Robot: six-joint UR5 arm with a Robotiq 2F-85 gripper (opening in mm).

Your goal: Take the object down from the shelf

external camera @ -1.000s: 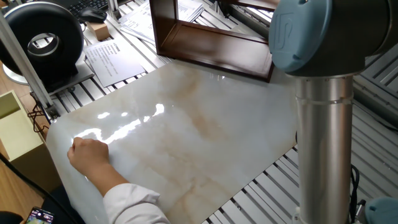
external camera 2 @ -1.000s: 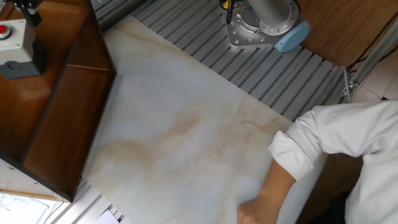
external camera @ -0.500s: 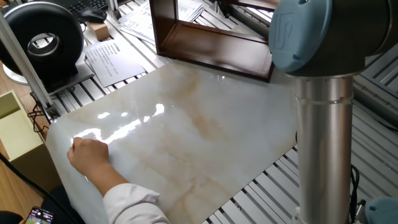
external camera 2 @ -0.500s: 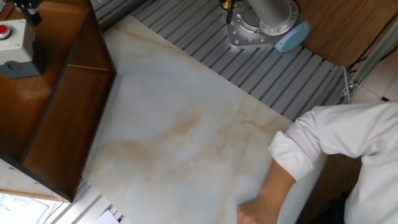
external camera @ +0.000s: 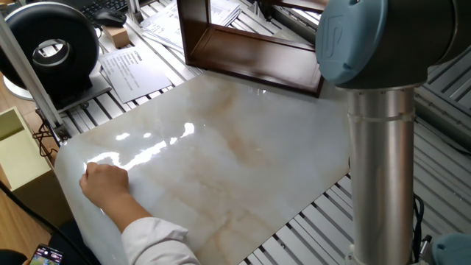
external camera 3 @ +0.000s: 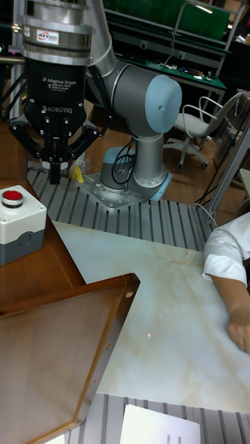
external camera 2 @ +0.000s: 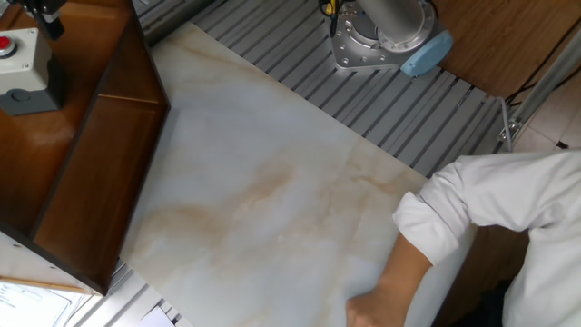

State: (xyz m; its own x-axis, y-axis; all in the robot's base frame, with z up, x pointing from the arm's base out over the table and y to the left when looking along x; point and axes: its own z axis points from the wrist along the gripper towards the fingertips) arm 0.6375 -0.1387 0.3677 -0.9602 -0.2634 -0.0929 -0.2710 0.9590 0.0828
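The gripper (external camera 3: 53, 170) hangs in the upper left of the tall view. Its black fingers are drawn together at the tips with nothing between them. Just below it, and clear of it, the object (external camera 3: 21, 223) stands upright on the top board of the shelf (external camera 3: 62, 340). It is a small grey box with a red button on top. In the other fixed view the object (external camera 2: 23, 65) sits at the upper left edge on the same brown board, with a black fingertip showing just above it. In the one fixed view only the lower frame of the shelf (external camera: 250, 62) shows at the top of the frame, and the object is out of view there.

The shelf (external camera 2: 91, 173) stands at the edge of a glossy marble-patterned sheet (external camera: 235, 162) that covers the slatted table (external camera 2: 427, 118). A person's hand (external camera: 105, 182) in a white sleeve rests flat on the sheet near the person's side, well apart from the shelf.

The arm's thick column (external camera: 383, 147) fills the right foreground of the one fixed view and hides the shelf's right end. Its base (external camera 2: 377, 32) is bolted to the slats at the top of the other fixed view.

Beside the sheet lie printed papers (external camera: 136, 73), a black round device (external camera: 55, 48) and a pale yellow box (external camera: 18, 154). An office chair (external camera 3: 198, 121) stands in the background of the tall view.
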